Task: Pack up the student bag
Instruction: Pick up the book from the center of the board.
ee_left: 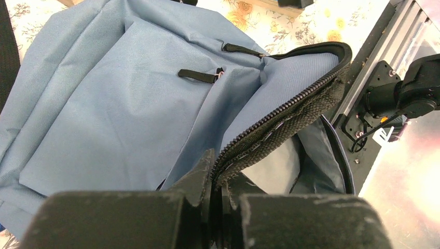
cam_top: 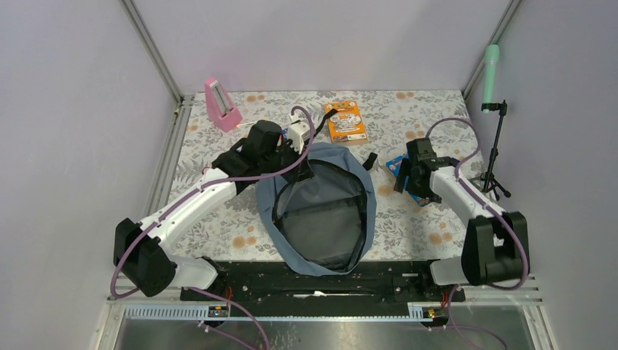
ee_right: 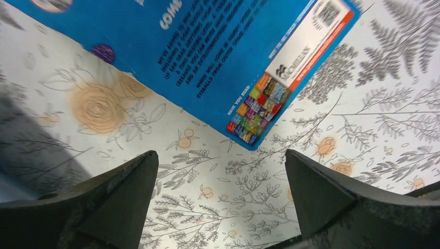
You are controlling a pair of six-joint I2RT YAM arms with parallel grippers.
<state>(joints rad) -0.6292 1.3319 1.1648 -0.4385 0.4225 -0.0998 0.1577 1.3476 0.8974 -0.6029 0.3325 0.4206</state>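
Student bag [cam_top: 321, 219]: lies open at the middle of the table's [cam_top: 408, 219] near edge, with its dark lining facing up.
Left gripper [ee_left: 217, 176]: pressed together, pinching the bag's zippered rim [ee_left: 290, 109] at the far left of the opening.
Right gripper [ee_right: 220, 176]: fingers spread wide and holding nothing, over a corner of the blue book [ee_right: 207, 52].
Blue book: flat near the right edge, apart from the bag.
Orange book [cam_top: 345, 122]: flat near the far edge, beyond the bag.
Pink object [cam_top: 221, 106]: far left corner.
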